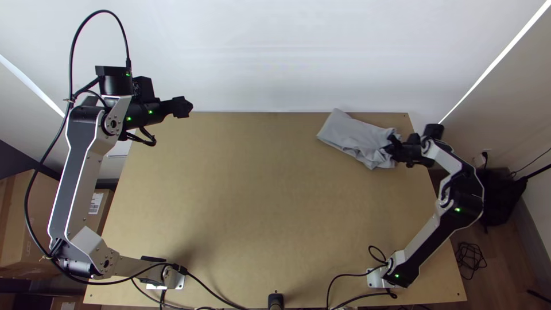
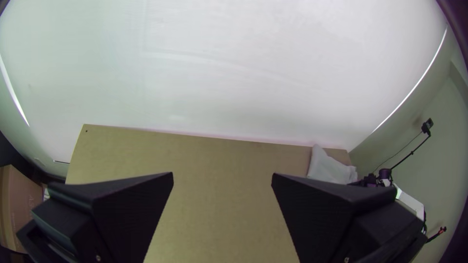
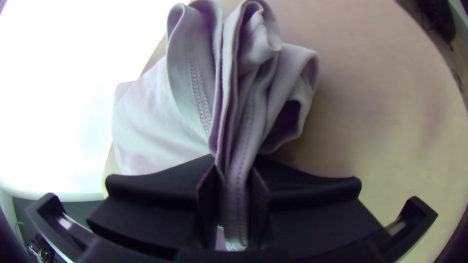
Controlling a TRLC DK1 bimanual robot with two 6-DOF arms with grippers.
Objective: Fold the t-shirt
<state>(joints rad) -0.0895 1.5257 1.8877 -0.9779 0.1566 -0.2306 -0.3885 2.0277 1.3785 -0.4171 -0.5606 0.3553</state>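
Note:
The light grey t-shirt [image 1: 353, 136] lies as a folded bundle at the table's far right corner, its right end bunched. There my right gripper [image 1: 391, 147] is shut on that end. In the right wrist view, several layers of the t-shirt [image 3: 195, 87] with stitched hems run between the fingers of my right gripper [image 3: 235, 187]. My left gripper [image 1: 185, 107] is held over the table's far left corner, away from the cloth. Its fingers stand wide open with nothing between them in the left wrist view, my left gripper [image 2: 222, 178] there.
The wooden table [image 1: 252, 201] is bare through its middle and left. A white wall [image 1: 275, 57] rises behind its far edge. Black cables [image 1: 218, 294] lie along the near edge, and cardboard boxes [image 1: 28, 229] stand beyond the left side.

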